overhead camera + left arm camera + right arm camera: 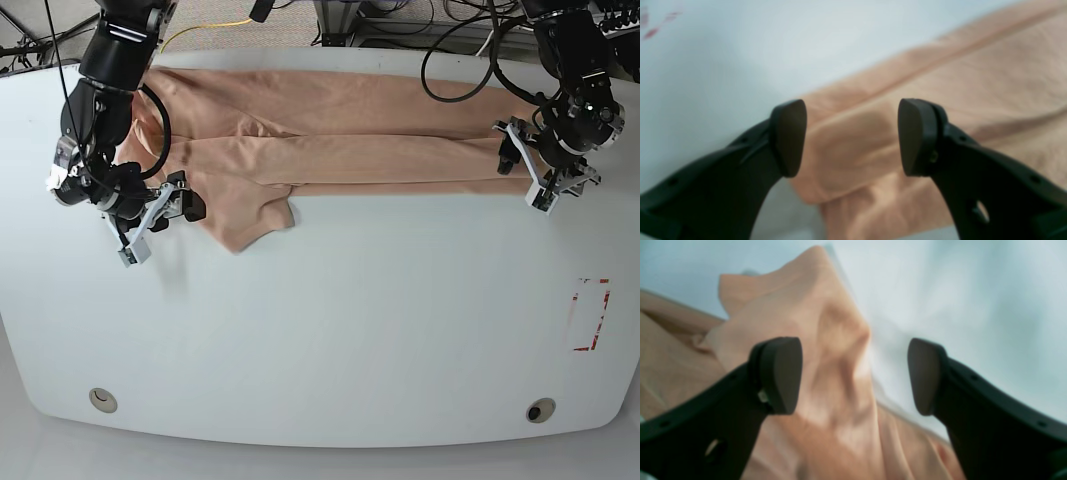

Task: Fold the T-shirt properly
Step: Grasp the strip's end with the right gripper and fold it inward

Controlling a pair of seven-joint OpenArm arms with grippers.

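The peach T-shirt (340, 140) lies along the far side of the white table (330, 330), folded lengthwise into a long band. One sleeve corner (255, 225) sticks out toward the front at its left end. My right gripper (160, 225) stands open at that left end. In the right wrist view its gripper (853, 376) hangs over a rumpled fold of the T-shirt (826, 350) and grips nothing. My left gripper (522, 172) stands open at the band's right end. In the left wrist view the gripper (852, 138) straddles the edge of the T-shirt (940, 100) without pinching it.
A red-outlined mark (590, 315) sits on the table near its right edge. Two small round holes (100, 400) (540, 410) lie near the front corners. Cables (460, 40) and equipment stand behind the table's far edge.
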